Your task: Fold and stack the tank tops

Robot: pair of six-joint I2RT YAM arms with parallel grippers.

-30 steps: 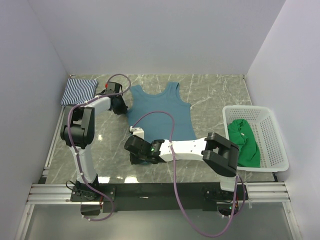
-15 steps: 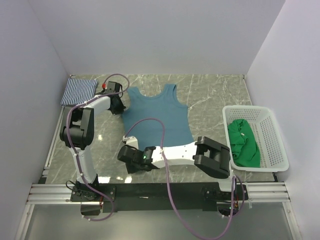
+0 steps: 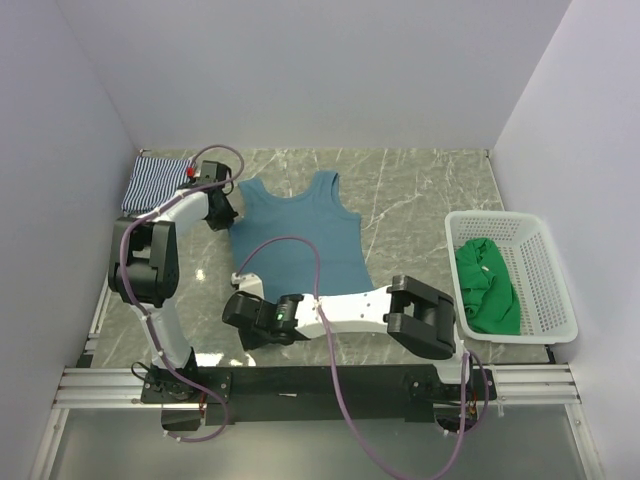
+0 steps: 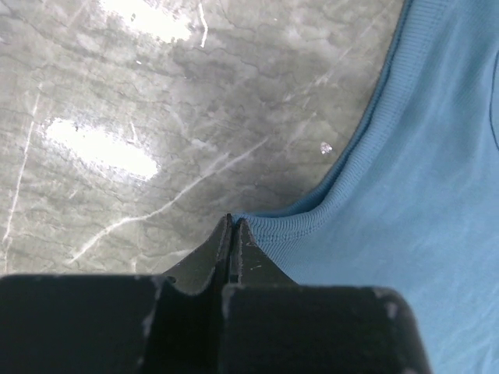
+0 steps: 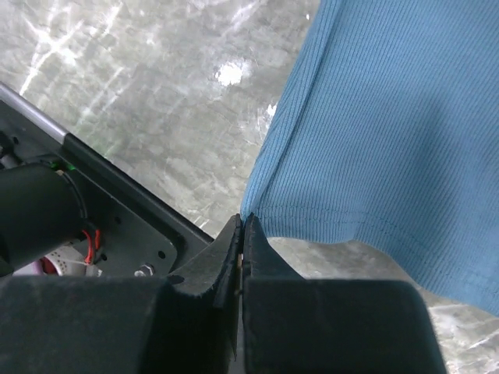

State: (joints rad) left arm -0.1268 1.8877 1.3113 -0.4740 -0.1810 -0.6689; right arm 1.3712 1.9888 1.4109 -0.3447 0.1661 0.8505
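**Both grippers pinch the teal top by its left side**

The teal top lies spread flat on the table, a little left of centre, with its straps toward the far side and its hem toward the near edge.

The left gripper sits at the far left of the top. Its jaws are pressed fully together, and the ribbed edge by the left strap is caught at their tips. The fabric there is drawn into a small point toward the fingers.

The right gripper reaches across to the near left corner of the top. Its jaws are also closed tight, nipping the hem corner, and the hem runs off to the right from the tips.

The striped top lies folded at the far left of the table, just left of the left gripper. The green top lies bunched in the basket on the right, well apart from both grippers.
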